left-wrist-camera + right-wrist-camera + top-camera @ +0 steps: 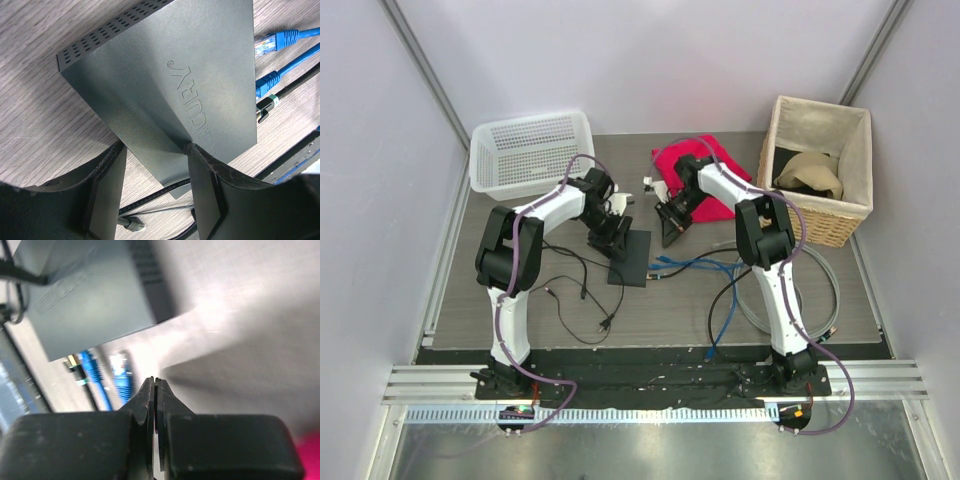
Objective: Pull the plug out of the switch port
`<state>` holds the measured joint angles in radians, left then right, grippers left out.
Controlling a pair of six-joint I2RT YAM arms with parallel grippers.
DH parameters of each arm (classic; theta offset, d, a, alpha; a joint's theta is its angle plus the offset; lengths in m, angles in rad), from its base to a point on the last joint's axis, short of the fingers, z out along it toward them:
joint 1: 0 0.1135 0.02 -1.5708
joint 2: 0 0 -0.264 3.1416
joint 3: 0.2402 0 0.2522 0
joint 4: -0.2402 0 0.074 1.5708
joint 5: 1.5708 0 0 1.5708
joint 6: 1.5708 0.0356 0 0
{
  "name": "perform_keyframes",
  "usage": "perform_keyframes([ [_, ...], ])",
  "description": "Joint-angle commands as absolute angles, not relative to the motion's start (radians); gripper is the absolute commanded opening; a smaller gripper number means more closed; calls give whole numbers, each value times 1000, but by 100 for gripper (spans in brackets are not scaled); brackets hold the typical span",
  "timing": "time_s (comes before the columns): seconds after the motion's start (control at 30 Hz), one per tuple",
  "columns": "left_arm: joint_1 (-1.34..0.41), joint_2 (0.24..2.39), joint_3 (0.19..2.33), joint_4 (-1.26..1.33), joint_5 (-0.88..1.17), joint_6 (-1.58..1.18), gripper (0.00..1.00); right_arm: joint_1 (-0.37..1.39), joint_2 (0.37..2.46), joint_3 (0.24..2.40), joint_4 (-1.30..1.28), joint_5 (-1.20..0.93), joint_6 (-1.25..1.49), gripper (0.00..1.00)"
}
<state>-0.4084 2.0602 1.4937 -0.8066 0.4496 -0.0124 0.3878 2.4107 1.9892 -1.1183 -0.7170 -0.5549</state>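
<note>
The switch [630, 258] [165, 75] is a flat black box lying at the table's middle. My left gripper [610, 238] [154, 146] stands open over its left side, one fingertip [189, 148] resting on its top face, the other beside its long edge. A blue plug [265, 44] [121, 376] lies loose on the table with its clear tip showing, a small gap from the port edge. A second blue plug [267, 81] and a black one [266, 103] sit against that edge. My right gripper [670, 232] [155, 381] hangs above the table, shut and holding nothing.
Blue cables [695, 265] and a grey cable loop [825, 290] trail right of the switch, thin black cables [575, 290] left of it. A red cloth [695, 160], a white basket [530, 150] and a wicker basket [820, 170] stand at the back.
</note>
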Motion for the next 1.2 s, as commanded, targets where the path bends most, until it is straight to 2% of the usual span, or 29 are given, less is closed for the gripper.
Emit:
perform_keyframes([
  [0.0,-422,2105,1480,-796,379,25,56,347,2332,2094,-1036,-647,-557,8],
  [0.03,-423,2105,1480,-795,377,25,56,341,2304,2103,-1022,-658,-549,11],
  [0.07,-423,2105,1480,-793,380,23,56,333,2280,2105,-1008,-660,-537,19],
  [0.1,-422,2103,1480,-793,380,25,56,319,2225,2103,-979,-655,-522,33],
  [0.23,-423,2111,1488,-793,388,17,56,278,2062,1981,-924,-620,-445,49],
  [0.5,-423,2140,1511,-795,419,8,56,114,1662,1488,-900,-572,-681,55],
  [0.73,-436,2172,1535,-804,430,-26,56,66,1487,1186,-796,-531,-634,54],
  [0.93,-443,2161,1511,-799,420,-20,56,68,1434,1111,-649,-506,-483,54],
  [1.17,-442,2119,1464,-802,315,43,56,113,1594,1225,-692,-583,-491,54],
])
